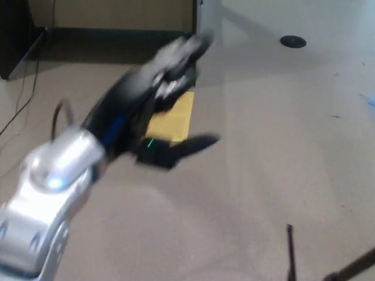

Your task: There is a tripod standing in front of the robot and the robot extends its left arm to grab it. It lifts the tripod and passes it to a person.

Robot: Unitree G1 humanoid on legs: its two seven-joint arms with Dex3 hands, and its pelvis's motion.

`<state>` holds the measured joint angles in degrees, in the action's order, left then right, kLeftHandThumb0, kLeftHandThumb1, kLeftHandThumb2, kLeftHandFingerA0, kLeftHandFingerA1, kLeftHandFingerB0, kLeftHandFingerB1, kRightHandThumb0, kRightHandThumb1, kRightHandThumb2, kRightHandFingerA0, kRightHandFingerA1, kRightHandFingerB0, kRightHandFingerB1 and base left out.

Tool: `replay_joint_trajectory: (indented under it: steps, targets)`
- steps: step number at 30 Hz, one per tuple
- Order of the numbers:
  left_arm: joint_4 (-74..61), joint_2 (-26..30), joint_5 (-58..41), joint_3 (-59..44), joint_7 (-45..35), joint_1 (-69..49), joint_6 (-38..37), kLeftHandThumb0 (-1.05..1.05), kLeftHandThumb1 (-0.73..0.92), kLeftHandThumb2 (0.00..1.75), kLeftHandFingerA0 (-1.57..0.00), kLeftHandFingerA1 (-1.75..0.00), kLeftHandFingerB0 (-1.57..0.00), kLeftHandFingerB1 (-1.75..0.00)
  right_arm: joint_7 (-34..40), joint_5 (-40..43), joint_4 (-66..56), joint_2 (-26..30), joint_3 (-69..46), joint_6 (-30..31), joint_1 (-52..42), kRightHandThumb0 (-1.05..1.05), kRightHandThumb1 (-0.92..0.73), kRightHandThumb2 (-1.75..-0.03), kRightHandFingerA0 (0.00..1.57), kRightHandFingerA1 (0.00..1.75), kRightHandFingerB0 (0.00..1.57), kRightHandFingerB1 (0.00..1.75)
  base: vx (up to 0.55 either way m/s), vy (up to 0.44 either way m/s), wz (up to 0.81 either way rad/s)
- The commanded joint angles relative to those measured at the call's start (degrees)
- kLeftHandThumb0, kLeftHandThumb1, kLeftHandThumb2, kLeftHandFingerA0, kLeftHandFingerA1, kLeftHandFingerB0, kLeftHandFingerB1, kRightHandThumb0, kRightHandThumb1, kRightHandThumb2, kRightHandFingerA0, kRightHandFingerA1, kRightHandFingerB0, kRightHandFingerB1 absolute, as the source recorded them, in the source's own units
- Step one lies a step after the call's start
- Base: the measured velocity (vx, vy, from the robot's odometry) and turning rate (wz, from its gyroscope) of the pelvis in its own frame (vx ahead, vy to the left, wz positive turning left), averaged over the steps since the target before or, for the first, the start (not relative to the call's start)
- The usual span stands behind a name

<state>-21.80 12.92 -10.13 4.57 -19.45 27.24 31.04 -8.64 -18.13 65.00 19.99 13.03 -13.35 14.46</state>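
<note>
My left hand (157,102) hangs blurred over the floor left of centre. It is open: the two fingers (183,51) point up and right, the thumb (190,144) sticks out to the right, and nothing lies between them. The silver forearm (50,181) comes in from the lower left. Only bits of the tripod show at the bottom right: a thin black rod (289,250) standing upright and a dark tube (356,269) slanting out of the corner. The hand is well apart from both. My right hand does not show, and no person is in view.
A yellow sheet (179,120) lies on the beige floor behind the hand. A black round disc (293,41) sits at the far right. Cables (23,93) run along the left, beside dark furniture (13,35). A pale panel (208,17) stands at the top centre.
</note>
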Motion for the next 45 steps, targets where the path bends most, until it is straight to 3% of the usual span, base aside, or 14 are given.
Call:
replay_joint_trajectory:
  steps: [1,9,10,11,13,16,17,18,30,33,34,41,42,45]
  targets:
    - [12.0,2.3,1.8,-10.7,-0.3,-29.8,-20.3,-0.6,0.37,0.76,0.0,-0.22,0.0,-0.09,0.4,1.1,0.3,2.1,-1.5,-1.1,-3.5,-0.39,-0.7,-0.61,0.65,0.42,0.48,0.36,0.0,0.0,0.0]
    - [39.7,4.0,3.4,-18.2,4.3,-36.9,-34.4,-0.59,0.4,0.65,-0.11,-0.38,-0.08,-0.31,0.6,1.7,1.2,1.5,-2.3,-0.7,-3.9,-0.37,-0.7,-0.61,0.64,0.42,0.48,0.36,0.0,0.0,0.0]
    - [45.0,5.2,6.1,-17.0,7.4,-37.1,-37.2,-0.31,0.32,0.88,-0.03,-0.49,0.0,-0.46,0.6,1.8,1.3,1.4,-2.3,-1.1,-4.2,-0.37,-0.7,-0.61,0.66,0.43,0.48,0.36,0.0,0.0,0.0]
    - [48.9,6.9,10.0,-14.5,11.3,-37.5,-40.3,-0.56,0.55,0.57,-0.22,-0.35,-0.21,-0.29,0.7,1.8,1.4,1.3,-2.4,-1.1,-4.5,-0.37,-0.7,-0.61,0.66,0.42,0.48,0.36,0.0,0.0,0.0]
    - [54.2,9.4,15.6,-10.6,17.9,-37.4,-43.4,-0.54,0.59,0.58,-0.28,-0.35,-0.27,-0.31,0.7,1.7,1.7,1.1,-2.2,-0.8,-4.7,-0.37,-0.7,-0.61,0.66,0.42,0.47,0.36,0.0,0.0,0.0]
    - [58.6,9.2,14.3,-10.6,18.3,-35.7,-41.3,-0.49,0.59,0.58,-0.34,-0.37,-0.32,-0.33,1.4,1.6,2.0,0.5,-2.1,-0.6,-4.8,-0.37,-0.7,-0.61,0.65,0.42,0.49,0.36,0.0,0.0,0.0]
    - [59.4,9.4,14.5,-10.4,18.8,-34.6,-41.5,-0.49,0.43,0.82,-0.38,-0.54,-0.23,-0.45,1.6,1.5,2.2,0.4,-2.1,-0.4,-4.2,-0.37,-0.7,-0.61,0.64,0.42,0.49,0.37,0.0,0.0,0.0]
    - [61.0,9.7,14.7,-10.0,19.0,-33.7,-42.1,-0.48,0.57,0.57,-0.46,-0.39,-0.39,-0.35,1.7,1.5,2.3,0.3,-2.1,-0.2,-3.9,-0.37,-0.7,-0.61,0.63,0.42,0.49,0.37,0.0,0.0,0.0]
    - [68.9,12.6,16.1,-4.9,16.4,-30.6,-43.5,-0.51,0.47,0.74,-0.49,-0.51,-0.4,-0.47,1.6,0.6,2.4,1.0,-1.6,-0.4,-3.5,-0.38,-0.7,-0.61,0.65,0.42,0.48,0.36,0.0,0.0,0.0]
    - [70.6,13.1,17.0,-3.5,16.9,-30.3,-45.4,-0.46,0.55,0.57,-0.55,-0.43,-0.45,-0.38,1.9,0.7,2.5,1.0,-1.8,-0.4,-3.8,-0.38,-0.71,-0.61,0.67,0.42,0.49,0.37,0.0,0.0,0.0]
    - [71.2,13.2,17.1,-3.2,17.0,-30.3,-45.6,-0.51,0.47,0.75,-0.5,-0.52,-0.42,-0.48,2.0,0.7,2.3,1.0,-1.7,-0.6,-4.2,-0.38,-0.71,-0.61,0.69,0.44,0.5,0.37,0.0,0.0,0.0]
    - [73.8,14.0,17.5,-1.9,17.2,-28.9,-47.3,-0.43,0.57,0.57,-0.59,-0.44,-0.44,-0.37,1.7,1.1,2.6,0.9,-2.2,-0.6,-3.8,-0.38,-0.7,-0.61,0.66,0.42,0.48,0.36,0.0,0.0,0.0]
    - [74.5,14.0,17.4,-1.8,17.1,-28.6,-47.8,-0.5,0.48,0.76,-0.54,-0.55,-0.39,-0.48,1.8,0.9,2.7,0.9,-2.2,-0.7,-3.8,-0.38,-0.7,-0.62,0.67,0.42,0.49,0.37,0.0,0.0,0.0]
    - [75.3,14.0,17.7,-1.5,17.5,-28.4,-48.3,-0.43,0.57,0.57,-0.59,-0.44,-0.45,-0.38,1.5,1.3,2.3,0.8,-2.6,-1.0,-4.3,-0.37,-0.71,-0.61,0.68,0.45,0.49,0.37,0.0,0.0,0.0]
